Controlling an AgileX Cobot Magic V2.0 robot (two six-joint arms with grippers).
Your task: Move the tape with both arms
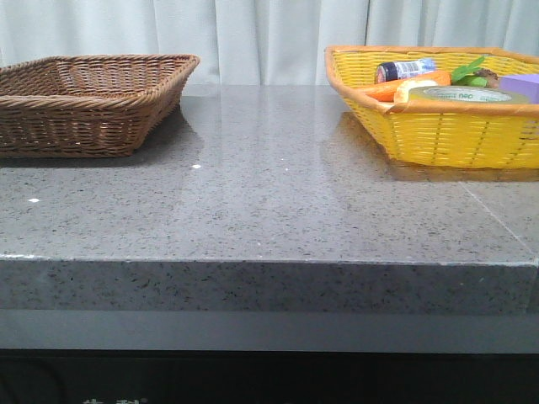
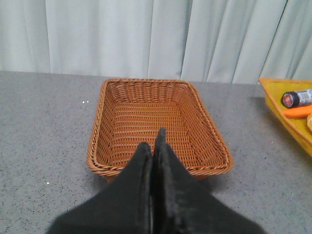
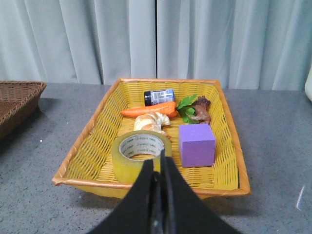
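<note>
The tape (image 3: 136, 155), a wide yellow-green roll with a printed core ring, lies flat in the near part of the yellow basket (image 3: 83, 156); the front view shows the tape (image 1: 467, 95) at that basket's (image 1: 438, 139) front rim. My right gripper (image 3: 157, 158) is shut and empty, its tips well back from the tape and clear of it. My left gripper (image 2: 153, 141) is shut with nothing in it, pointing over the near rim of the empty brown wicker basket (image 2: 195, 117). Neither arm shows in the front view.
The yellow basket also holds an orange carrot (image 3: 148, 110), a small labelled bottle (image 3: 159, 96), a purple block (image 3: 196, 144), a bread-like piece (image 3: 151, 122), green leaves (image 3: 185, 106) and a brown figure (image 3: 201, 109). The brown basket (image 1: 84, 105) stands back left on the grey stone table (image 1: 269, 202).
</note>
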